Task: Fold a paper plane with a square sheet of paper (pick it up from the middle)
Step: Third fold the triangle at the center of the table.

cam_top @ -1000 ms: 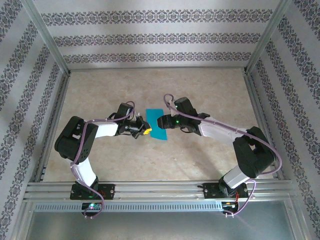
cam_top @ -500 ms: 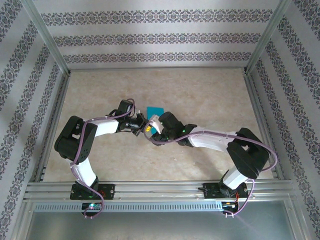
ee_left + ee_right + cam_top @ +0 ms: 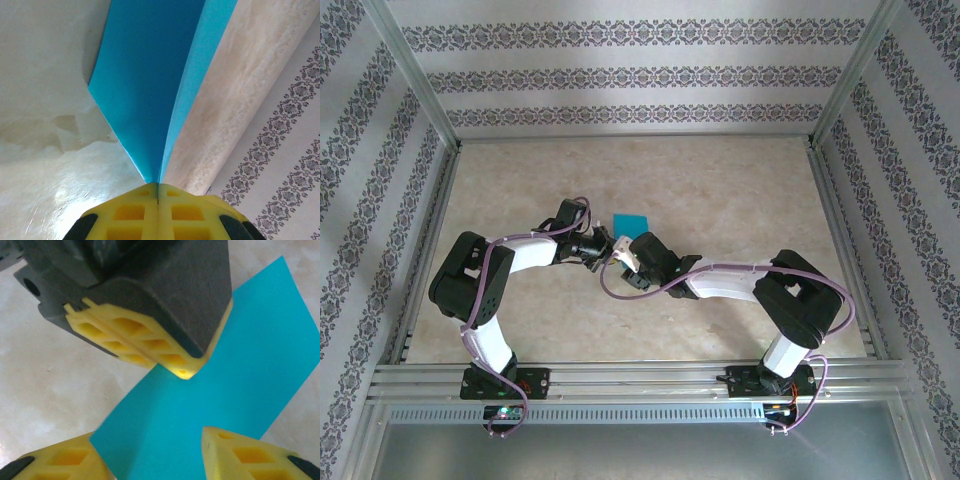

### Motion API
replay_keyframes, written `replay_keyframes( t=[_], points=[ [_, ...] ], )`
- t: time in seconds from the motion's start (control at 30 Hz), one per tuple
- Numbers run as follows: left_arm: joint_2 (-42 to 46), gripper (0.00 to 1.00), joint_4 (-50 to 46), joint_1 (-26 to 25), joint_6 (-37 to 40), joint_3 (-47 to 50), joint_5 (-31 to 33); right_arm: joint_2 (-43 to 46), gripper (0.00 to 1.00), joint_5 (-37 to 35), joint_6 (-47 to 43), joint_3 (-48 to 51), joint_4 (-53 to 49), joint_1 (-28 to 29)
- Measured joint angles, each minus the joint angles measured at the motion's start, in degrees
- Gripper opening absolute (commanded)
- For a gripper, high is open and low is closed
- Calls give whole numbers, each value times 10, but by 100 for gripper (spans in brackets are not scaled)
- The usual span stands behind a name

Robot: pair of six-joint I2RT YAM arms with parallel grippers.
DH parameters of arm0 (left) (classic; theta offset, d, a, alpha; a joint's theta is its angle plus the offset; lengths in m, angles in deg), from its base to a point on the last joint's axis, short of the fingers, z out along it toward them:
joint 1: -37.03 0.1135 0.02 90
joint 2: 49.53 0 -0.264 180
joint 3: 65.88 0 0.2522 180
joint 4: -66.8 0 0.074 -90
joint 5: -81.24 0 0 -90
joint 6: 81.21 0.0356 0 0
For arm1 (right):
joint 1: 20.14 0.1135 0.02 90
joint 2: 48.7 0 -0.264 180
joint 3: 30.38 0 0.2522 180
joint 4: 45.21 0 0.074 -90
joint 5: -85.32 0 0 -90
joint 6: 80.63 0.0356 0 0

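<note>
Your teal sheet (image 3: 150, 85) sits mid-table, just left of centre, pinched at one edge by the left claw (image 3: 158, 192). Its yellow pads are pressed together on the paper, which fans out from the seam in two layers. A second ago the sheet lay broadly exposed between the arms. Since then the right arm has swung in from the right, and its wrist covers most of the sheet in the top view, leaving a small far patch (image 3: 630, 221). The right claw (image 3: 150, 437) is apart, its fingers straddling the sheet's near end; you cannot tell whether they touch it. The table (image 3: 720, 180) lies open beyond and to the right. From above, the two claw tips crowd together and are hard to separate.
</note>
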State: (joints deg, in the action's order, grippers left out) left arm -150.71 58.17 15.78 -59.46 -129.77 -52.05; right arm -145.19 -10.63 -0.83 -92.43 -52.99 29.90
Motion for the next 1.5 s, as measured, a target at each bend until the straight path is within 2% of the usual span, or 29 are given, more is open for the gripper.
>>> replay_keyframes(
  t=[0.17, 0.37, 0.43, 0.53, 0.63, 0.8, 1.03, 1.27, 1.5],
  points=[
    [0, 3, -1, 0, 0, 0, 0, 11, 24, 18, 0, 24, 10, -12],
    [0, 8, -5, 0, 0, 0, 0, 17, 12, 49, 10, 26, 12, -24],
    [0, 13, -7, 0, -1, 0, 0, 17, 9, 62, 14, 26, 12, -28],
    [3, 29, -18, 3, 3, 0, 3, 17, 6, 88, 22, 26, 12, -36],
    [21, 40, -42, 17, 10, 0, 12, 17, 5, 123, 38, 26, 12, -48],
    [78, 45, -92, 56, 46, -2, 46, 17, 5, 195, 77, 26, 12, -73],
    [86, 43, -122, 42, 103, -62, 62, 9, 4, 288, 131, 28, 23, -86],
    [-21, 29, -188, -5, 174, -172, 85, 1, 5, 357, 170, 35, 38, -87],
    [-89, 18, -276, -16, 232, -220, 125, -9, 5, 391, 191, 42, 42, -88]
  ],
)
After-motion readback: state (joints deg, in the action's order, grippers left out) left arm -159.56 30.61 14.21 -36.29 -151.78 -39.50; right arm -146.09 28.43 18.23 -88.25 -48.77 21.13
